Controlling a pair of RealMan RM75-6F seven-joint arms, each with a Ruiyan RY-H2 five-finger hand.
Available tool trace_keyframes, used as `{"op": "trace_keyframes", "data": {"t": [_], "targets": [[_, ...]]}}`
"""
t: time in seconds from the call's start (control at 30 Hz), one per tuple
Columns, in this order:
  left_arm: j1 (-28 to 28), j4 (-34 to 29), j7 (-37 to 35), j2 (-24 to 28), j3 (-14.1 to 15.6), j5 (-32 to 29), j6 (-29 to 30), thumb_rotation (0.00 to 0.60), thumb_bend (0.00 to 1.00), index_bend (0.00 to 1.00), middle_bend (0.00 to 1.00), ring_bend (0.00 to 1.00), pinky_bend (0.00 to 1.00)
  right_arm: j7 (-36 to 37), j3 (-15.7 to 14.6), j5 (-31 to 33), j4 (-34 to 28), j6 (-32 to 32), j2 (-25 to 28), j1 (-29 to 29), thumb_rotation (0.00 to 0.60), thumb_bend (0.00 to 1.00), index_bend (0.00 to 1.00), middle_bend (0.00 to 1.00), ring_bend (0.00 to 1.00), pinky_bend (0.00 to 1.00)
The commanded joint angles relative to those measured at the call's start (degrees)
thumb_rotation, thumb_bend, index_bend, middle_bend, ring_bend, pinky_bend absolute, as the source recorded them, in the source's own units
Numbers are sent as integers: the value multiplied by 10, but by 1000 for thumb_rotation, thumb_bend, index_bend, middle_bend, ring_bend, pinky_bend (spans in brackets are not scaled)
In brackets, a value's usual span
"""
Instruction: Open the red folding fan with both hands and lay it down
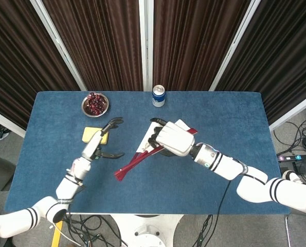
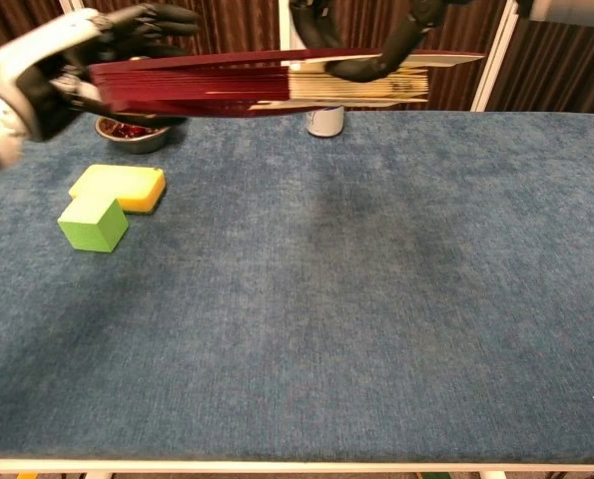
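Blue surface [image 1: 235, 118] carries a can [image 1: 158, 95] far off, cherry bowl [image 1: 95, 104], yellow block [image 2: 119, 187] and green cube [image 2: 93, 223] left. Right hand [image 1: 169, 139] clamps the red fan [image 1: 135, 161] aloft; left hand [image 1: 97, 146] hovers beside, fingers apart.

Wide bare desk [image 2: 356, 319] across the near and right side, room for any hand to pass. Far left is crowded: green block [image 2: 93, 222] just beside the yellow sponge [image 2: 120, 186], cherry bowl [image 1: 95, 104] behind them. The soda can [image 1: 158, 95] stands far centre.
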Motion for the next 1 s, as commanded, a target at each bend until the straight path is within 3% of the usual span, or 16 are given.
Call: {"op": "trace_keyframes", "data": {"t": [0.03, 0.3, 0.47, 0.63, 1.0], "targets": [[-11, -1, 8, -11, -1, -6, -11, 600, 187, 240, 213, 147, 226, 2, 9, 6, 4, -9, -9, 6, 600, 979, 935, 699, 446, 145], [-27, 6, 33, -32, 6, -17, -29, 600, 186, 261, 243, 149, 229, -6, 33, 25, 14, -20, -34, 15, 600, 981, 935, 698, 440, 144], [-28, 3, 56, -48, -12, -60, -38, 600, 185, 273, 281, 191, 276, -16, 40, 34, 14, -25, -45, 17, 600, 982, 935, 698, 438, 139], [-27, -14, 53, -52, -32, -97, -47, 600, 180, 338, 327, 223, 281, -29, 44, 40, 16, -31, -59, 18, 600, 982, 935, 699, 438, 136], [-26, -15, 46, -67, -45, -121, -52, 600, 200, 492, 450, 312, 342, -42, 53, 51, 20, -33, -81, 17, 600, 981, 935, 699, 437, 126]]}}
